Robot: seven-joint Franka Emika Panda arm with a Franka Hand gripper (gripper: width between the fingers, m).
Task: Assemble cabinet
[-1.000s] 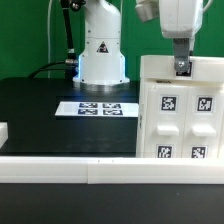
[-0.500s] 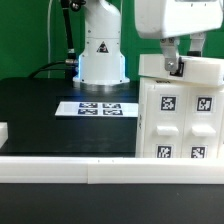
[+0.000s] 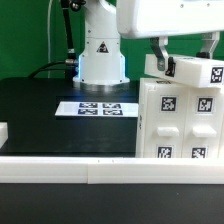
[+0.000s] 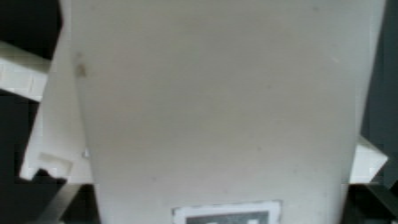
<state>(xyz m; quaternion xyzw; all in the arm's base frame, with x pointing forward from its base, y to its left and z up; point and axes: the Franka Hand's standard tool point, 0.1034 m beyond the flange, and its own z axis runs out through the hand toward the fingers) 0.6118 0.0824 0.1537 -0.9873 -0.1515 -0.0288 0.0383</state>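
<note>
Hanging at the top of the exterior view, toward that view's right: the claw (image 3: 160, 58), with two dark fingers (image 3: 159, 57) reaching down from the big white arm housing (image 3: 170, 18) to the upper edge of the cabinet (image 3: 180, 118). Pressing against a tilted white panel (image 3: 195, 71) lying across the cabinet's top, a tagged corner of it poking up at the exterior view's right edge. The claw is clamped on the panel: two fingers showing, with a gap between them.

Filling nearly the whole wrist view: a broad pale panel face (image 4: 214, 110), very close and blurred, with part of a tag (image 4: 228, 215) just showing at one edge and slivers of dark desk beyond its sides.

Standing on the black desk (image 3: 40, 110) at the exterior view's right: the cabinet, a white boxy body with square black-and-white tags across its near face. Lying flat on the desk just beside it, toward the exterior view's left: the marker board (image 3: 98, 108), a thin white strip carrying several tags. Rising behind the board, well back: the white robot base (image 3: 101, 48) with a triangle warning sticker. Running along the near edge of the desk: a low white rail (image 3: 70, 168). Sitting at the exterior view's far left edge: a small white block (image 3: 3, 131), cut off by the frame.
</note>
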